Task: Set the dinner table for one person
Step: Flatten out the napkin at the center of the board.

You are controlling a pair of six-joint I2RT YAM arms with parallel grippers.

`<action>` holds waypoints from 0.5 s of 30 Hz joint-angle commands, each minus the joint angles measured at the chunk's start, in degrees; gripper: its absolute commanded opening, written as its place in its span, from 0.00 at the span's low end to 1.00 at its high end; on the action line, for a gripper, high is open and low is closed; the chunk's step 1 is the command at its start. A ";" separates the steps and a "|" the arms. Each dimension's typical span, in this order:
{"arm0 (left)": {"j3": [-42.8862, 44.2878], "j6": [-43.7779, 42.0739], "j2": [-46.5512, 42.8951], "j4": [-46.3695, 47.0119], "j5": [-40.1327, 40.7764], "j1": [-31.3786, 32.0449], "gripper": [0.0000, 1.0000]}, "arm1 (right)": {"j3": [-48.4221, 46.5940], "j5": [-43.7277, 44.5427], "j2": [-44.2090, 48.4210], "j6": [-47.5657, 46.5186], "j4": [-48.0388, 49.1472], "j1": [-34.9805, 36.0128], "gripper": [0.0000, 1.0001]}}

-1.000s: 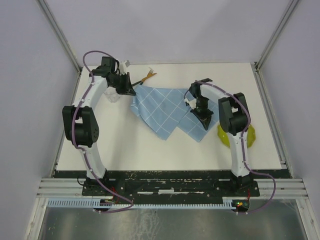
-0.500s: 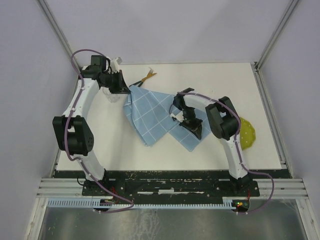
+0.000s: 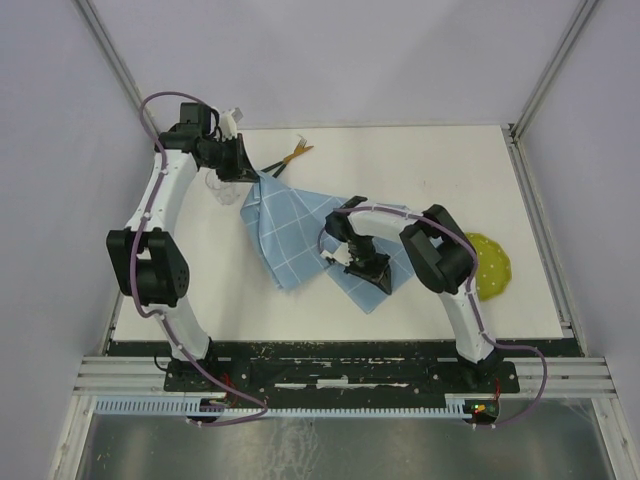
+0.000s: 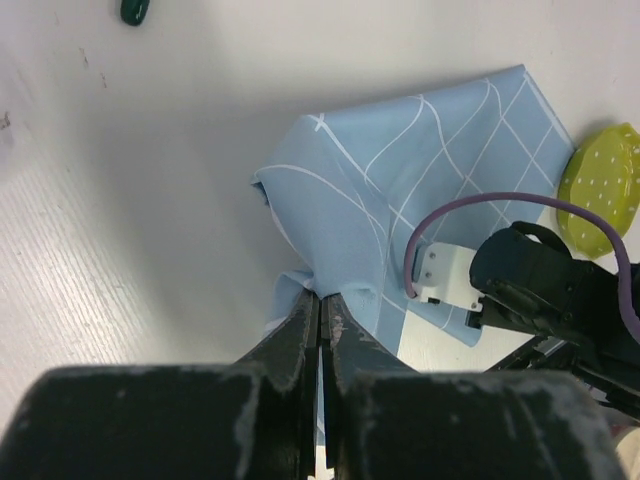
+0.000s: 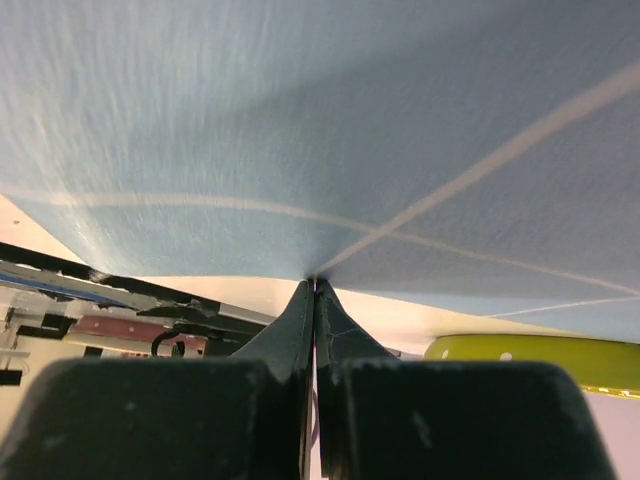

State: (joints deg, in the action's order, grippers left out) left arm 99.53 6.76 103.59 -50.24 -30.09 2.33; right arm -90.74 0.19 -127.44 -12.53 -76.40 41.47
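The off-white worktop (image 3: 430,170) is shown from above, with both arms bolted at its 6 o'clock edge. Nearest to that edge, slightly toward 6 o'clock from the centre, the right fingers (image 3: 381,287) are pressed together on a near corner of a light-blue, white-gridded cloth (image 3: 290,225). In the right wrist view the fabric is seen from above, spread beyond the closed tips. At 3 to 4 o'clock, close to the right edge and partly hidden behind the right arm (image 3: 440,255), a yellow-green dish (image 3: 492,268) with pale dots rests on the worktop, apart from the cloth. The cloth is draped across the centre, bunched and folded, and runs up toward 10 o'clock. There its far corner is pinched between the left fingers (image 3: 257,172), which are closed with no gap visible. Farthest, at 11 o'clock by the far edge, two utensils (image 3: 290,157) with dark handles lie crossed, just beyond the cloth.
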 commanded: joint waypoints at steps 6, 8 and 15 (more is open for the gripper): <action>4.70 0.53 3.15 1.90 2.71 -0.48 0.03 | 2.84 0.40 11.57 -0.75 2.56 -0.08 0.02; 5.57 0.44 3.88 1.62 3.31 -0.49 0.03 | 4.31 0.53 12.86 -0.74 3.09 0.03 0.02; 5.36 -0.08 3.45 1.55 2.98 -0.44 0.03 | 5.92 4.72 16.31 -0.42 5.47 0.03 0.02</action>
State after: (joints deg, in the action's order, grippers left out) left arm 102.56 6.76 108.12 -50.09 -26.87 2.04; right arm -84.88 1.56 -114.45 -12.95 -73.08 41.47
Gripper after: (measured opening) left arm 0.043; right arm 0.024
